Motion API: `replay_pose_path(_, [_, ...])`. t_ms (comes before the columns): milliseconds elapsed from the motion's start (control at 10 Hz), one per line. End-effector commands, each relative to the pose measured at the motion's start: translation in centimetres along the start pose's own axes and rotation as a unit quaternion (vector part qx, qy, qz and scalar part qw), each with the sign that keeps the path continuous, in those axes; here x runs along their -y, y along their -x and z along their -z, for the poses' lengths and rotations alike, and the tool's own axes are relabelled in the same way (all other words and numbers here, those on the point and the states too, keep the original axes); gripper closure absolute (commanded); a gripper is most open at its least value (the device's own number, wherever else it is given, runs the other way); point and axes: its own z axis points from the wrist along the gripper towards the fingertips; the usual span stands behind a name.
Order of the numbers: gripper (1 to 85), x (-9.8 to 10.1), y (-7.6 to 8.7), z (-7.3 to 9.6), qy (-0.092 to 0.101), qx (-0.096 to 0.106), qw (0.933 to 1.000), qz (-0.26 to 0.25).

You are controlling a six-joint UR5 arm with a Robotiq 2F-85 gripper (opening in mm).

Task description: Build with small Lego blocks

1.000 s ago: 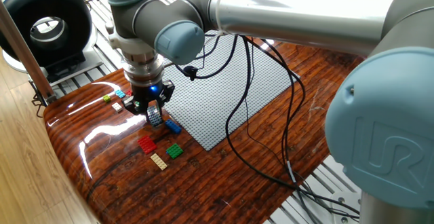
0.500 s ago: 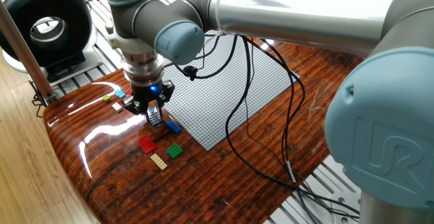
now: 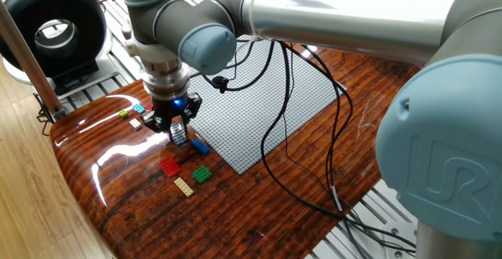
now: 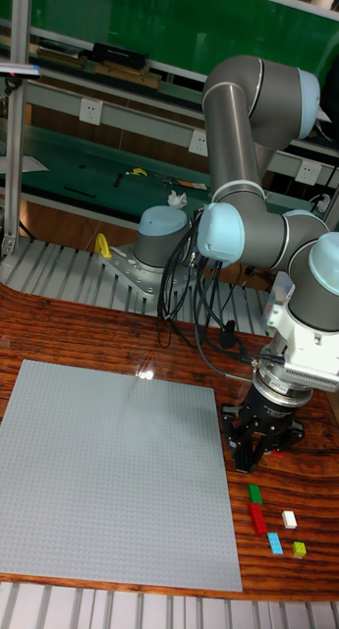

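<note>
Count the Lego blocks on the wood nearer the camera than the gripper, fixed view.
4: red block, green block right of it, tan block nearest, blue block at the baseplate edge. The gripper may hide more.

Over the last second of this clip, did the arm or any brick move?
Nothing visibly changed. The pincer hangs low at the baseplate's near edge, right by the blue brick, in the same pose in all three fixed-view pictures. The red, green and tan bricks lie where they were on the table.
</note>
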Motion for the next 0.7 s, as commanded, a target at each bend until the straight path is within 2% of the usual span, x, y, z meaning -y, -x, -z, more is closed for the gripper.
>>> replay_pose_path(0, [84.7, -0.1, 0.4, 0.5, 0.006, 0.005, 0.9999, -0.01])
replay_pose_path(300, [84.7, 0.1, 0.4, 0.5, 0.002, 0.004, 0.9999, 0.013])
replay_pose_path(400, [84.7, 0.6, 0.6, 0.6, 0.003, 0.005, 0.9995, 0.032])
replay_pose_path(600, [84.7, 2.7, 0.7, -0.7, -0.004, 0.013, 0.9985, 0.053])
